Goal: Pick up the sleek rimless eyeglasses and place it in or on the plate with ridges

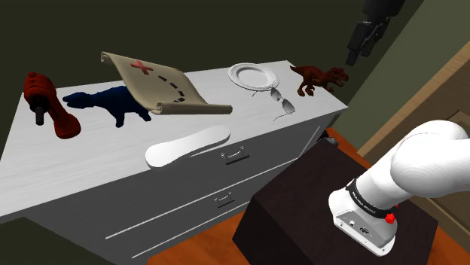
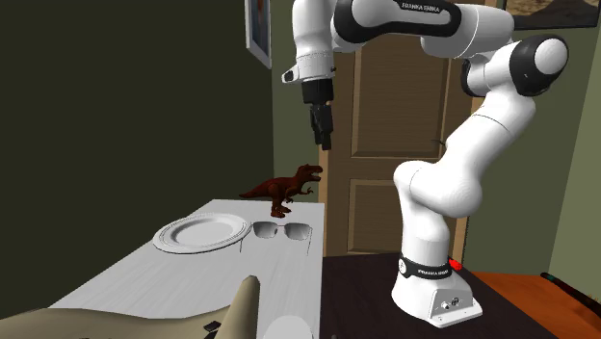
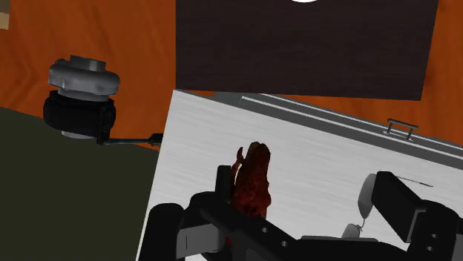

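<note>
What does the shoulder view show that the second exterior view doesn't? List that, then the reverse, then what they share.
Shoulder view adds: a dark blue dinosaur, a red tool and the drawer handles on the dresser front. Second exterior view adds: a framed picture on the wall and the arm's upper links. Both share: the ridged plate, the eyeglasses beside it, the red-brown dinosaur and the black gripper high above the dresser top.

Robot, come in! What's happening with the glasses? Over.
Gripper high up, jaws open, empty. Eyeglasses on dresser beside plate. Red dinosaur stands close by.
</note>
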Motion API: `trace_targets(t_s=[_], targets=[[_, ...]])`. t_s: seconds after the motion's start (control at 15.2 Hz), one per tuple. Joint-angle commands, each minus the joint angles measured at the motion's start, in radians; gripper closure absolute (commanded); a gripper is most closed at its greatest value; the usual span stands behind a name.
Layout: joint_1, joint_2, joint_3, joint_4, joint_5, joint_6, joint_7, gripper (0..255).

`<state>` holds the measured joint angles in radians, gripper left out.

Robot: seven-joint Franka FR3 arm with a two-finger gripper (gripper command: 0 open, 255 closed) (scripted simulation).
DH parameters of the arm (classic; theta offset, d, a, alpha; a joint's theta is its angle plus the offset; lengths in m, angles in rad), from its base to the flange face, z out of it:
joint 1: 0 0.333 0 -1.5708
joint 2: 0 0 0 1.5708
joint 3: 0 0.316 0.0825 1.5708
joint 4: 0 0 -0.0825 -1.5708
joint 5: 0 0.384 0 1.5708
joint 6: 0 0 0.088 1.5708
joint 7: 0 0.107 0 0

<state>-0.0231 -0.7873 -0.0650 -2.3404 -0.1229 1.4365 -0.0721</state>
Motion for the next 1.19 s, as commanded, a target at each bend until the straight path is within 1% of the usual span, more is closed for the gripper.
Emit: trace_targets(t_s=[0.0,0.53,0.99,1.12], targets=[[0.000,0.000,0.000,0.000,0.000,0.000,0.000,0],[0.027,0.148,0.082,-0.079,0.115,0.213,0.171,0],[0.054,0.343,0.148,-0.077,0.198,0.406,0.298,0],[0.057,0.367,0.155,-0.085,0.206,0.439,0.310,0]])
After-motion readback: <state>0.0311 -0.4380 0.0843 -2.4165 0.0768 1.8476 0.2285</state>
